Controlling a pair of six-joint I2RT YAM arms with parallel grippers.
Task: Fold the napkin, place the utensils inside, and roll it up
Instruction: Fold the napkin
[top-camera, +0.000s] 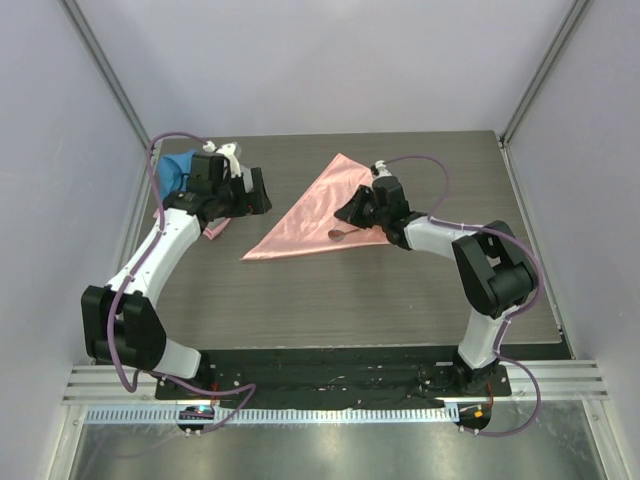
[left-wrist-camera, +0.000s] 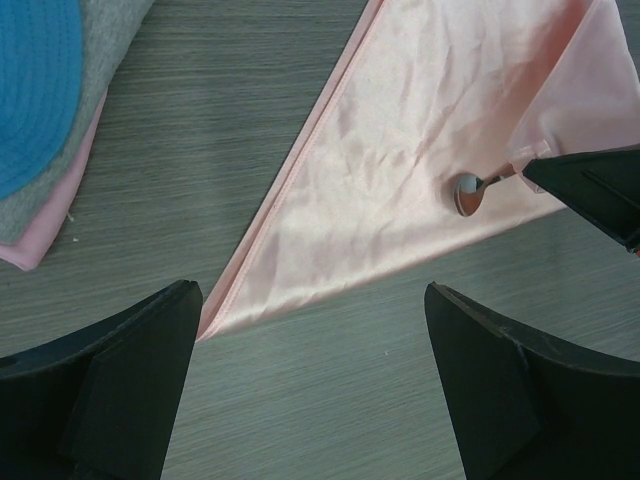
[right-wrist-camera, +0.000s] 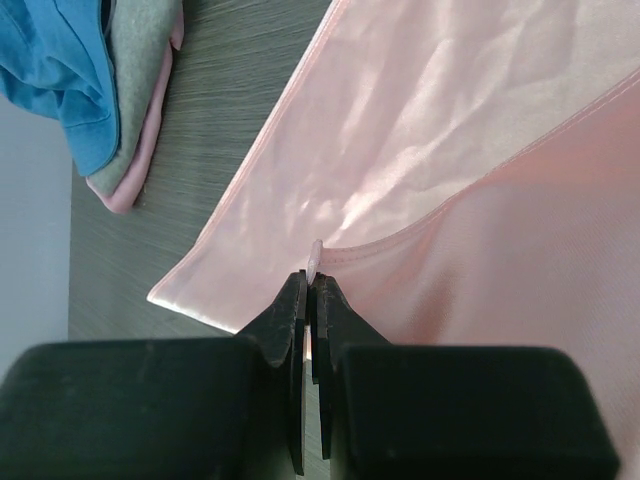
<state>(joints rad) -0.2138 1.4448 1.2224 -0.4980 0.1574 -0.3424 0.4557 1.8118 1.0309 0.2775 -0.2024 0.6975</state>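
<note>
Looking from above, we judge the wrapping step is in hand: the napkin (top-camera: 310, 215) lies as a triangle on the table (top-camera: 400, 300), with the spoon (top-camera: 338, 234) at its near edge beside the right gripper (top-camera: 352, 213). On the left wrist view, the left gripper (left-wrist-camera: 315, 380) hangs spread and empty above the napkin's tip. On the right wrist view, clenched fingers (right-wrist-camera: 290, 315) pinch the napkin's hem. Next we'd carry that flap over the spoon.

Bright, even light from above, faint soft shadows on the table (top-camera: 400, 300), satin sheen and pale glare across the napkin (left-wrist-camera: 400, 150), crisp wood grain in wrist views, slight softness and wide-angle bend toward edges.
</note>
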